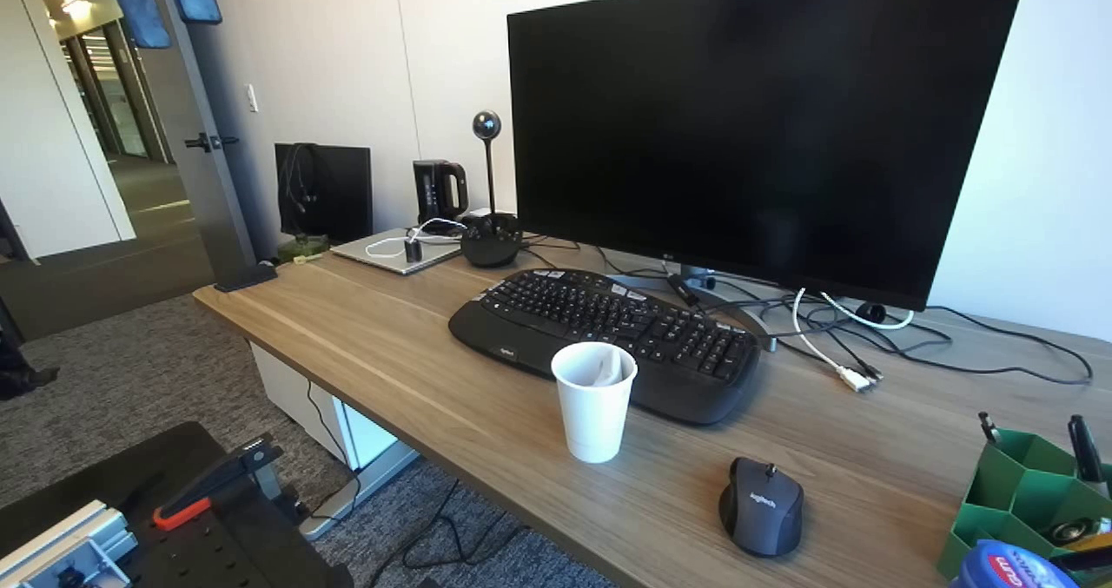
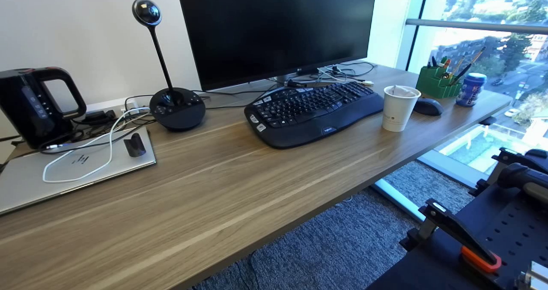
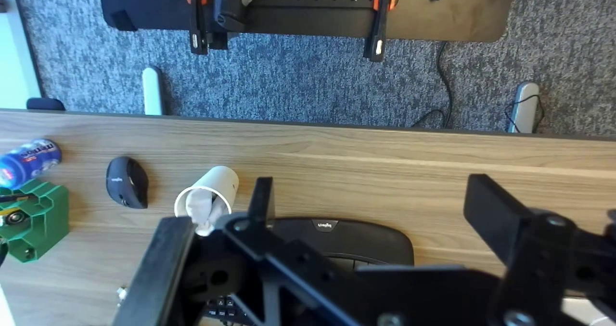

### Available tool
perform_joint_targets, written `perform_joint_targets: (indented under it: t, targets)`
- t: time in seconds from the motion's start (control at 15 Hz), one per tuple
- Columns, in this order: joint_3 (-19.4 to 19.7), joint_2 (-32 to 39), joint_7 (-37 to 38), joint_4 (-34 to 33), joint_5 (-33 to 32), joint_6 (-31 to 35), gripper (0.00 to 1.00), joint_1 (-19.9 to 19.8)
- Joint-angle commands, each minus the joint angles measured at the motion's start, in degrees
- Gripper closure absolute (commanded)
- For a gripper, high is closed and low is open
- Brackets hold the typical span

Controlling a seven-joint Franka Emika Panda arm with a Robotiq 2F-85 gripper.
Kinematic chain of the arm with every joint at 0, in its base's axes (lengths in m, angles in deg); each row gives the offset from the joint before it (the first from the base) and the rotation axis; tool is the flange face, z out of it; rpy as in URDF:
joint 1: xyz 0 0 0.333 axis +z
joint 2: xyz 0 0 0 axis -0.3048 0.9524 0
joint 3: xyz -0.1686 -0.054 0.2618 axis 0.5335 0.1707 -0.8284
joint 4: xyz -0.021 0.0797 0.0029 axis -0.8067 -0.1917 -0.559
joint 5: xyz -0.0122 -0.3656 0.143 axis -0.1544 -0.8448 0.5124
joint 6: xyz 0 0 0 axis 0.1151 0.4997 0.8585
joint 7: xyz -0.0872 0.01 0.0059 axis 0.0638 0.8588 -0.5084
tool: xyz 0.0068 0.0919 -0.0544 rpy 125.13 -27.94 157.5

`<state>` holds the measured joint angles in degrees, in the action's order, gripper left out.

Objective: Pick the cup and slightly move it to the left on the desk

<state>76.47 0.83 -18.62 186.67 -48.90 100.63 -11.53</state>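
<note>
White cup (image 1: 594,404): upright on desk (image 2: 214,187), unheld, crumpled pale filling (image 3: 199,204) inside. Best straddled from above, squeezed lightly; tapered wall looks thin, may buckle. Lift low, short shift left, base flat.
Gripper (image 3: 373,198): fingers spread, nothing gripped; cup sits outside them, toward nine o'clock in wrist view.
Keyboard (image 3: 337,237): matt black, curved; cup's four o'clock there, could snag a finger.
Mouse (image 3: 127,182): dark, humped; cup's nine o'clock.
Desk: brown, streaked wood grain.

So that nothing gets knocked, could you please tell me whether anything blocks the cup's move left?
In both exterior views, nothing visible blocks the cup moving left along the front of the desk; the keyboard lies just behind that path, so veering backward might bump it.
</note>
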Motion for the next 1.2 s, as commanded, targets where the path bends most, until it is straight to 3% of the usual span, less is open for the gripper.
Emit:
perform_joint_targets:
  t: [0.0, 0.4, 0.93, 1.13]
  targets:
    - [0.02, 0.05, 0.03, -0.15, -0.02, -0.16, 0.00, 0.04]
    - [0.49, 2.78, 0.07, -0.99, -1.20, 0.19, 0.00, -1.09]
    - [4.64, 12.66, 3.92, -3.75, -4.28, 1.42, 0.00, -8.22]
    - [7.17, 16.07, 3.19, -5.10, -2.24, 2.81, 0.00, -9.36]
